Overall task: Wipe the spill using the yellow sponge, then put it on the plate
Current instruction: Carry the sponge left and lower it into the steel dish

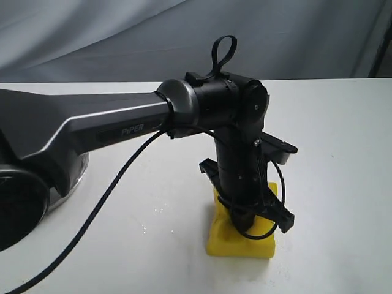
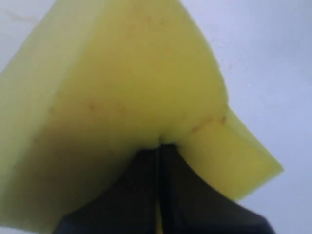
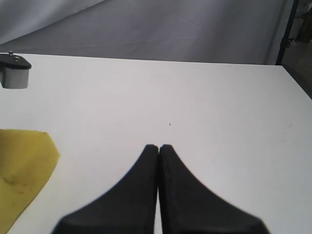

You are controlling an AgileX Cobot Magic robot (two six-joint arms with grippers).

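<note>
The yellow sponge (image 1: 240, 240) lies on the white table right of centre, pressed down and creased. My left gripper (image 1: 246, 222) points straight down onto it and is shut, pinching the foam. In the left wrist view the black jaws (image 2: 160, 146) meet in a fold of the sponge (image 2: 122, 87), which fills most of the picture. My right gripper (image 3: 159, 146) is shut on nothing above bare table, with a corner of the sponge (image 3: 22, 165) off to one side. The plate (image 1: 73, 184) shows only as a shiny rim behind the left arm. No amber spill is visible.
The left arm's grey link (image 1: 92, 128) and its black cable (image 1: 104, 202) cross the left half of the exterior view. Faint whitish specks (image 1: 153, 211) dot the table left of the sponge. A grey curtain hangs behind the table. A grey-black bracket (image 3: 14, 70) sits at the right wrist view's edge.
</note>
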